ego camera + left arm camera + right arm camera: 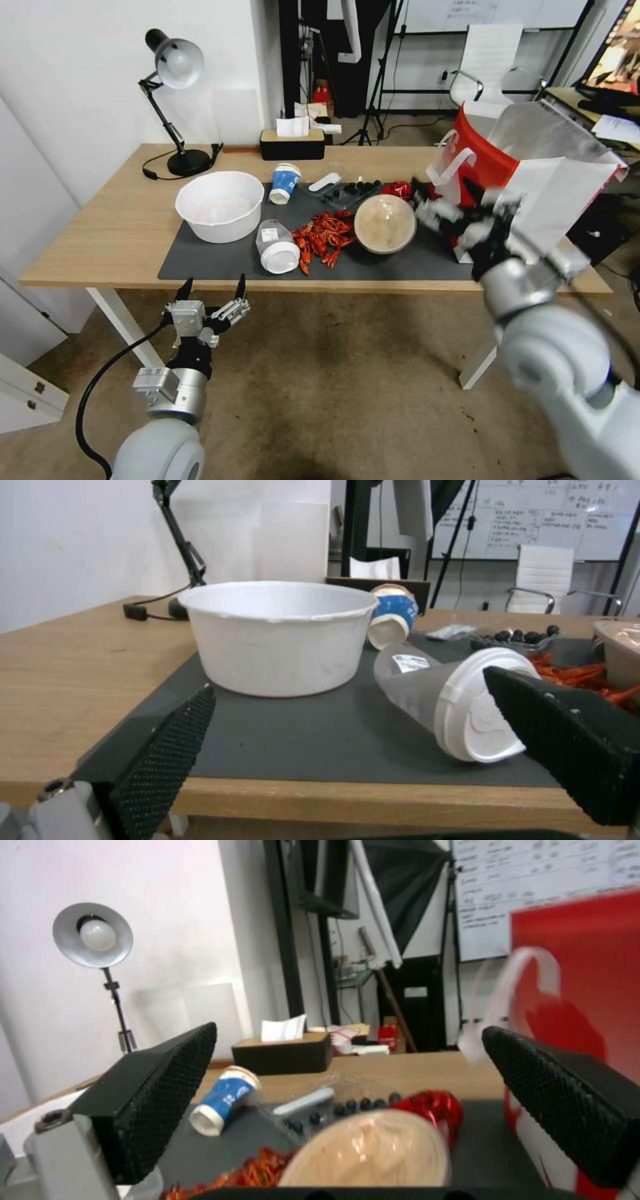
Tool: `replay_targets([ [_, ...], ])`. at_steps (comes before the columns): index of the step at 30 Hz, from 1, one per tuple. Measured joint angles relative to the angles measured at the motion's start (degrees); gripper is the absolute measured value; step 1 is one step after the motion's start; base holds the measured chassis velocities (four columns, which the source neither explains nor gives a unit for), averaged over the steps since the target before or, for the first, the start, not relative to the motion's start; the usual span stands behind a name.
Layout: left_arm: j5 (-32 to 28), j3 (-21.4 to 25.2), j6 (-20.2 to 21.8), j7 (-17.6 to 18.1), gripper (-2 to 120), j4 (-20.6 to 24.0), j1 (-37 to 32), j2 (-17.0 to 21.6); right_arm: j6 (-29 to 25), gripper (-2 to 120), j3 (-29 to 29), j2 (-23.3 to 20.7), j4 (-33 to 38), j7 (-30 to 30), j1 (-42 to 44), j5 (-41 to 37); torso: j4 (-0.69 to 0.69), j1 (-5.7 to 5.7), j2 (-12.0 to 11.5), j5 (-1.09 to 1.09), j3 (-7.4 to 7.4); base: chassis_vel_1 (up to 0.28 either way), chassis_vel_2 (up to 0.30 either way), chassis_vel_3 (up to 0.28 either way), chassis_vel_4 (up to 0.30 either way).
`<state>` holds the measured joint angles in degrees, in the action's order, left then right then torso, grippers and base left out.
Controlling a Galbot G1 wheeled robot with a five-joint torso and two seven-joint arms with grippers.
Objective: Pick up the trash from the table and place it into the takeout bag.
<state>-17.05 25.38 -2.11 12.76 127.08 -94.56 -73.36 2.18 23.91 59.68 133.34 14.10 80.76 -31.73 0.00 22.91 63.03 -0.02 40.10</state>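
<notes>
Right gripper (437, 217), jaws spread and empty, is hovering just beside the round brownish-clear dish (385, 223), takeout bag (527, 173) behind; left gripper (211, 293) idling open just in front of the table (107, 233) edge.

Matt grey mat (373, 263) on light wood table (107, 233); bag (533, 167) lining seemingly foil.

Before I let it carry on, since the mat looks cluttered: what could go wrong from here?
1. The right pincer hangs open between the round dish and the takeout bag; a swing might tip the bag.
2. Loose red crawfish shells lie against the dish and could scatter if it is pushed.
3. The white-lidded cup lies on its side near the table front edge, ahead of the open left pincer; a nudge may roll it off.
</notes>
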Motion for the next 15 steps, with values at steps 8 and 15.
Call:
replay_targets([
  [8,0.43,0.12,-1.32,-0.24,100,-1.43,-0.06,-0.29,-13.0,100,-1.52,8.56,-3.24,-1.27,12.84,14.39,0.0,0.0,0.01,0.0,0.0,0.0,0.0,0.0,0.0],
  [15,0.79,-0.23,-2.54,-0.64,100,-2.95,-0.08,-0.06,-19.38,100,-2.16,13.89,-7.08,-1.76,18.78,21.66,0.0,0.0,-0.01,0.01,0.01,0.0,0.0,0.0,0.0],
])
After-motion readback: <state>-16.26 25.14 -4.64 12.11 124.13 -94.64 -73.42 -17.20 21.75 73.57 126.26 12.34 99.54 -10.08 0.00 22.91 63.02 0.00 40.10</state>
